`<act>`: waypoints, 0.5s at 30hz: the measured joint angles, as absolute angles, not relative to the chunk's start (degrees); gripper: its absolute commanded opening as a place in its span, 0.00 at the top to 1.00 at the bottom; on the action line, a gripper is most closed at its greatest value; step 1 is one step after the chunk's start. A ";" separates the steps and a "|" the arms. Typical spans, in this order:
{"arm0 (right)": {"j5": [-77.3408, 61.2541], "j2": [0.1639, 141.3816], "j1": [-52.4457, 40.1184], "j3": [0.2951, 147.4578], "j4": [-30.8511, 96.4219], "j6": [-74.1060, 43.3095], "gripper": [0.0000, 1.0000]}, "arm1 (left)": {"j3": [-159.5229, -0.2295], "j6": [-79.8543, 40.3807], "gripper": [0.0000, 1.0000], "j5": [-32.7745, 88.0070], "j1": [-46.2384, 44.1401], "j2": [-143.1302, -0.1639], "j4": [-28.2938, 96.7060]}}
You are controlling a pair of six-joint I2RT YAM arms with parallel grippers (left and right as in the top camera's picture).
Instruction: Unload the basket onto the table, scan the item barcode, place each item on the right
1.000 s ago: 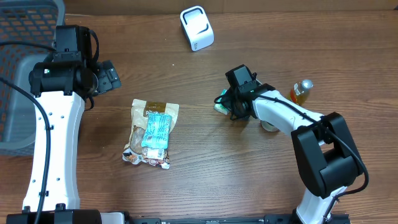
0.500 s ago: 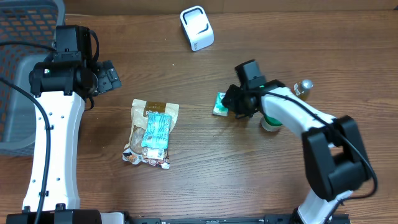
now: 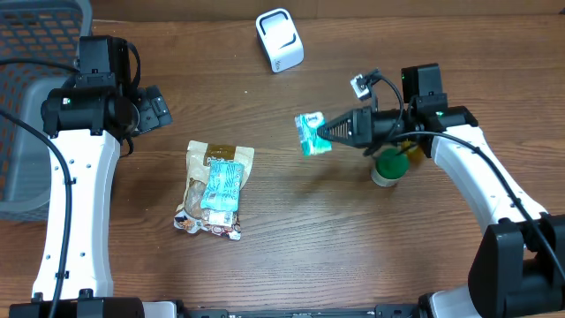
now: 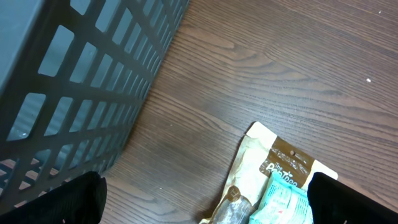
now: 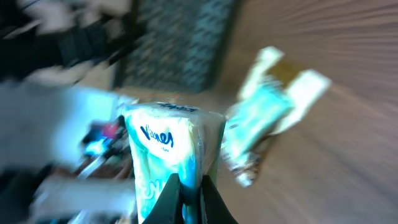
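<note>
The tissue pack hangs above mid-table, clamped by one edge in the right gripper, and we judge this thin hold may let it twist or slip before its barcode faces the far-edge scanner.

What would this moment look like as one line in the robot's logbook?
right tool: shut on tissue pack | left tool: open, empty | scanner: apart from pack

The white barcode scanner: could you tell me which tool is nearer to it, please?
Right. Seen overhead, the right tool, shut on a tissue pack, is below the scanner; the left tool is farther off, lower left.
</note>
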State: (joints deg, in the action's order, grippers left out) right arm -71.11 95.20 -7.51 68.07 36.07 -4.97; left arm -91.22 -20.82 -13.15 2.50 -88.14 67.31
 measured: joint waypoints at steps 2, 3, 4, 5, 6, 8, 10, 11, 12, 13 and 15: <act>-76.84 95.20 -7.07 68.07 39.16 0.40 0.96 | -91.22 -20.82 0.00 -13.15 2.50 -88.12 67.29; -79.22 95.20 -6.83 68.07 40.12 2.52 0.96 | -91.22 -20.82 0.00 -13.15 2.50 -88.12 67.29; -81.03 95.20 -6.70 68.07 41.08 4.56 0.96 | -91.22 -20.82 0.01 -13.15 2.50 -88.14 67.31; -82.56 95.20 -6.63 68.07 41.65 6.07 0.96 | -91.22 -20.82 0.01 -13.15 2.50 -88.12 67.29; -83.88 95.20 -6.46 68.07 42.30 7.60 0.96 | -91.22 -20.82 0.00 -13.15 2.50 -88.12 67.31; -85.58 95.20 -6.44 68.07 43.13 9.39 0.96 | -91.22 -20.82 0.00 -13.15 2.50 -88.12 67.31; -86.65 95.20 -6.46 68.07 43.33 10.66 0.96 | -91.22 -20.82 0.00 -13.15 2.50 -88.14 67.29; -86.91 95.20 -6.46 68.07 43.31 11.20 0.96 | -91.22 -20.82 0.00 -13.15 2.50 -88.14 67.29; -86.91 95.20 -6.48 68.07 43.31 11.57 0.96 | -91.22 -20.82 0.00 -13.15 2.50 -88.14 67.29; -86.52 95.20 -6.52 68.07 43.31 11.90 0.96 | -91.22 -20.82 0.01 -13.15 2.50 -88.12 67.29; -83.72 95.20 -6.76 68.07 43.42 12.12 0.96 | -91.22 -20.82 0.01 -13.15 2.50 -88.14 67.31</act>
